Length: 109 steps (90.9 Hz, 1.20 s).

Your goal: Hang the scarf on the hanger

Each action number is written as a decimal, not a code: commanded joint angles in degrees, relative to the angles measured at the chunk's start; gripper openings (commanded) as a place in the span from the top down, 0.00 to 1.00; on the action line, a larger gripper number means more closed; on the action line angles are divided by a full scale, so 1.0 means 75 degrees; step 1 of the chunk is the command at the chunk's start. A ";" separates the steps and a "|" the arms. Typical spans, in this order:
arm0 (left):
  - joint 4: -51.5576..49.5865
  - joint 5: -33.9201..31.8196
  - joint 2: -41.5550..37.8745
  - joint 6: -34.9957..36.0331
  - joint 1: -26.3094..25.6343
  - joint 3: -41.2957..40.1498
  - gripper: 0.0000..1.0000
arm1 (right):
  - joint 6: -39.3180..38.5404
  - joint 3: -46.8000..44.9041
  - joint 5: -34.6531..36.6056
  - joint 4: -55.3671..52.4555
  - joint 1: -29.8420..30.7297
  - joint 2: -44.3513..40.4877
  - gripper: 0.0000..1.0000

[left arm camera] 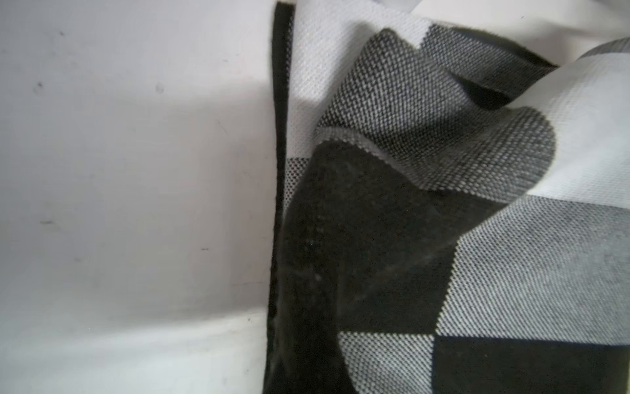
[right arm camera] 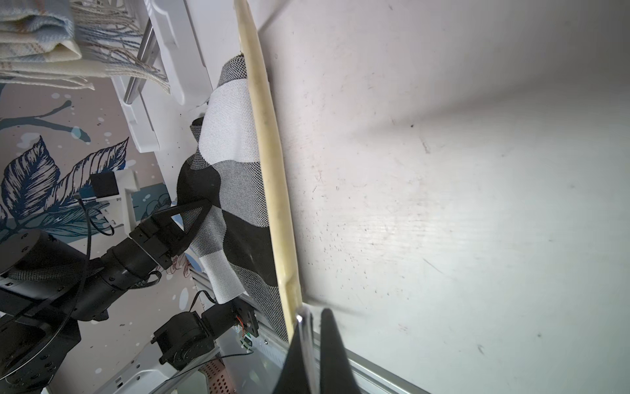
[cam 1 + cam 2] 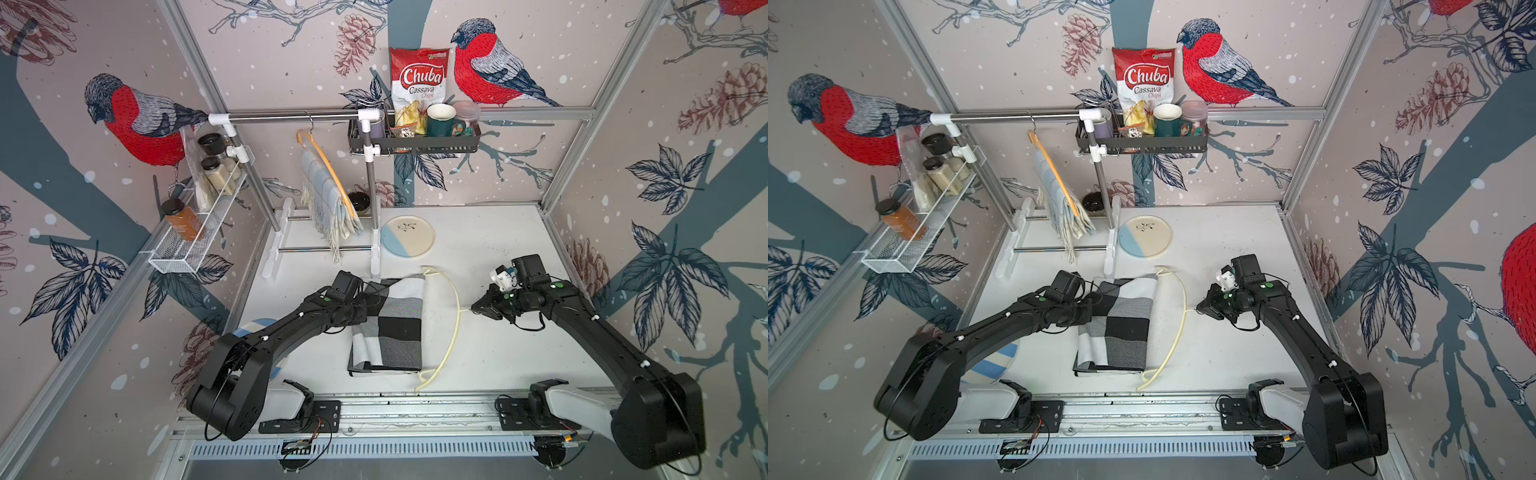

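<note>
A black, white and grey checked scarf [image 3: 388, 328] lies folded on the white table in both top views. My left gripper [image 3: 371, 300] is shut on the scarf's left edge and pinches up a fold, which the right wrist view shows at the left gripper [image 2: 201, 208]. The left wrist view shows bunched scarf [image 1: 443, 143] on the right. A cream hanger [image 3: 457, 307] lies curved on the table just right of the scarf, its far end touching the scarf's corner. My right gripper [image 3: 473, 309] is shut on the hanger's thin metal hook [image 2: 308, 327].
A rack [image 3: 376, 216] at the back left carries an orange hanger with a pale blue fringed scarf [image 3: 328, 199]. A round plate [image 3: 407, 237] lies beside the rack's foot. A striped plate [image 3: 257, 328] sits under my left arm. A wire shelf [image 3: 183, 253] and a black basket [image 3: 415, 143] hang on the walls.
</note>
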 commanded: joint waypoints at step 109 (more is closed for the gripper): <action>0.0372 0.0243 0.1318 -0.0418 0.0161 0.0151 0.80 | 0.0162 0.0302 0.0336 -0.0299 0.0293 -0.0049 1.00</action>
